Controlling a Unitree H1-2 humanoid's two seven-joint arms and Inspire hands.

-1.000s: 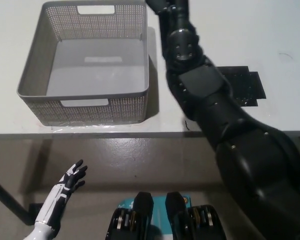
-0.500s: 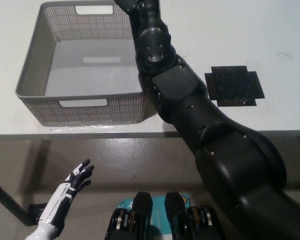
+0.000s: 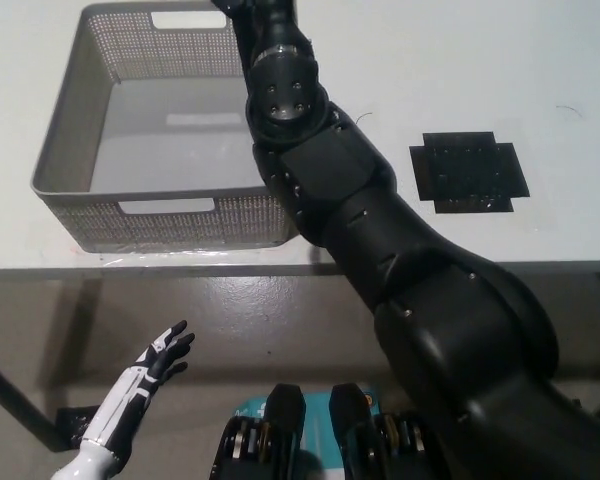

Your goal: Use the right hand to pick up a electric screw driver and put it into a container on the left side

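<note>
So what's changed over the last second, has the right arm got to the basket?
The black right arm has swung to the robot's left, from beside the grey basket to over its right rim, uncovering the black mat. Its hand is out of frame at the top, so any grasp or release can't be seen. The basket and mat stayed put; the white left hand stays low, fingers apart.

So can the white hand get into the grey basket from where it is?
Probably not right now. The left hand hangs open, low down below the table edge, and the basket sits up on top. The black right arm also lies across the basket's right side.
</note>
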